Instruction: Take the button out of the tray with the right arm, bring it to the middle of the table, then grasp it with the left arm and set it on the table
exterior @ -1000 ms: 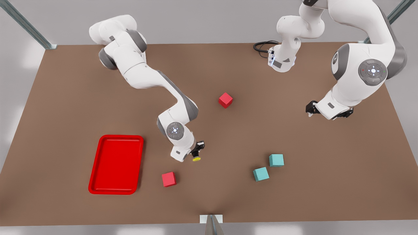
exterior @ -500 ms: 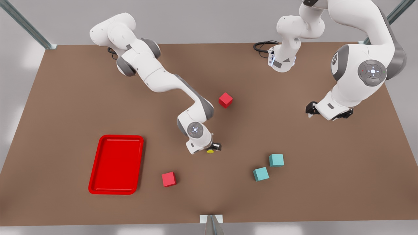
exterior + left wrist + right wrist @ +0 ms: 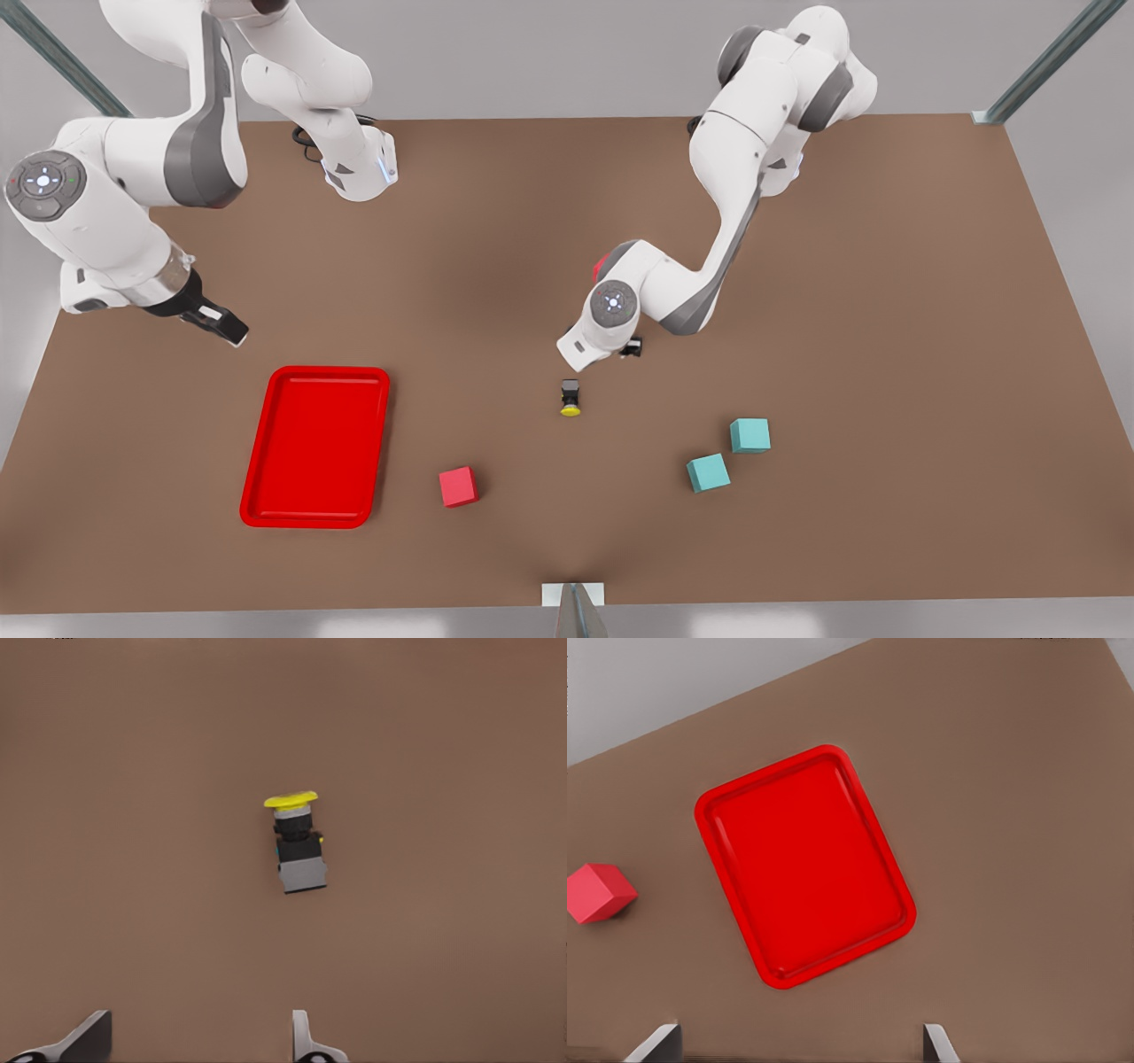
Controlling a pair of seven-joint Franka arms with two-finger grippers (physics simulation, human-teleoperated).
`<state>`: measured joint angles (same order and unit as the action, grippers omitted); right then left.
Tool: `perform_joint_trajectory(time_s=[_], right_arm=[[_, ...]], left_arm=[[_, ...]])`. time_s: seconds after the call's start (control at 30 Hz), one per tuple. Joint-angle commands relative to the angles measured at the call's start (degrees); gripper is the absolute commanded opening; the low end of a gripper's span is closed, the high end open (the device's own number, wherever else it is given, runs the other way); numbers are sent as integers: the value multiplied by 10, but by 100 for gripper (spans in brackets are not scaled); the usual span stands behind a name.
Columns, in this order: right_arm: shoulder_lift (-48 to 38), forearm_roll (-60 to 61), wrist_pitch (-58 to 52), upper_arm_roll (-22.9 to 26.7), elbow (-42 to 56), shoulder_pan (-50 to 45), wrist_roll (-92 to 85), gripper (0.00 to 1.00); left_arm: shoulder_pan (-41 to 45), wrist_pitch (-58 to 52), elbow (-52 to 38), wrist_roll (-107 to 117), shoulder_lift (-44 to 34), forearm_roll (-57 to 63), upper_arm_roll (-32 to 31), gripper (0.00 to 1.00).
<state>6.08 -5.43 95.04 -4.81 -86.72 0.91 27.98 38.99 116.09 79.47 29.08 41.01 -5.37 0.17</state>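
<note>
In the front view, the button (image 3: 570, 398) is seen lying on its side on the brown surface (image 3: 850, 354), near the middle, well apart from the empty tray (image 3: 316, 447). The left hand (image 3: 631, 346) hangs just beside it; the right hand (image 3: 213, 322) waits near the tray.

In the left wrist view, the button (image 3: 296, 843) lies ahead of the spread fingers (image 3: 303, 1041), unheld.

In the right wrist view, the tray (image 3: 804, 865) lies below parted fingers (image 3: 937, 1043).

The left-arm grasp is judged the step in hand; lowering over the button is called for.
</note>
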Motion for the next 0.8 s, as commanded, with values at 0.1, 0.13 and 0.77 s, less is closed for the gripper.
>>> perform_joint_trajectory(time_s=[0.1,0.13,0.77], right_arm=[[13,-5,-22,2,29,-2,-253,100],[14,-8,-21,2,51,-6,-250,100],[14,-5,-20,-2,52,-10,-249,100]], left_arm=[[1,195,-58,461,62,-10,1,100],[1,195,-59,462,65,-9,1,100],[12,215,-78,71,159,46,1,100]])
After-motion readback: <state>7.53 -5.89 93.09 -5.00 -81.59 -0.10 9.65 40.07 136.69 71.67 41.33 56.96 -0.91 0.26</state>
